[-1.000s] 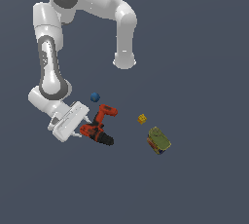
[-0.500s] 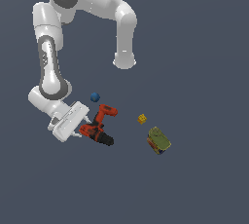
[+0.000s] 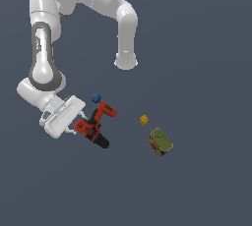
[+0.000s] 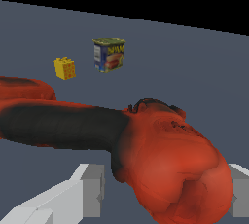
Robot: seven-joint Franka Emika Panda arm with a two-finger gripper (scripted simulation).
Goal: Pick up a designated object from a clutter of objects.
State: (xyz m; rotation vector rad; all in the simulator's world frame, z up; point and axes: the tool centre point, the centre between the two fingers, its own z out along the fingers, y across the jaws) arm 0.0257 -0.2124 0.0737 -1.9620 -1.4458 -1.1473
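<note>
The designated object, a red-orange drill point(image 3: 97, 123) with black chuck and base, is held in my gripper left of centre in the exterior view. In the wrist view its red body point(image 4: 170, 159) fills the foreground. My gripper point(image 3: 78, 125) is down at the drill's end on the exterior view's left. It is closed on the drill, with a grey finger point(image 4: 92, 189) on one side of the red body and the other at the frame edge. No gap shows between that finger and the drill. The clutter of objects is spread around it.
A small blue ball point(image 3: 96, 98) rests just behind the drill. A yellow cube point(image 3: 143, 120) point(image 4: 64, 68) and an olive-green can point(image 3: 160, 141) point(image 4: 109, 55) with a red-yellow label lie toward the exterior view's right, apart from the drill.
</note>
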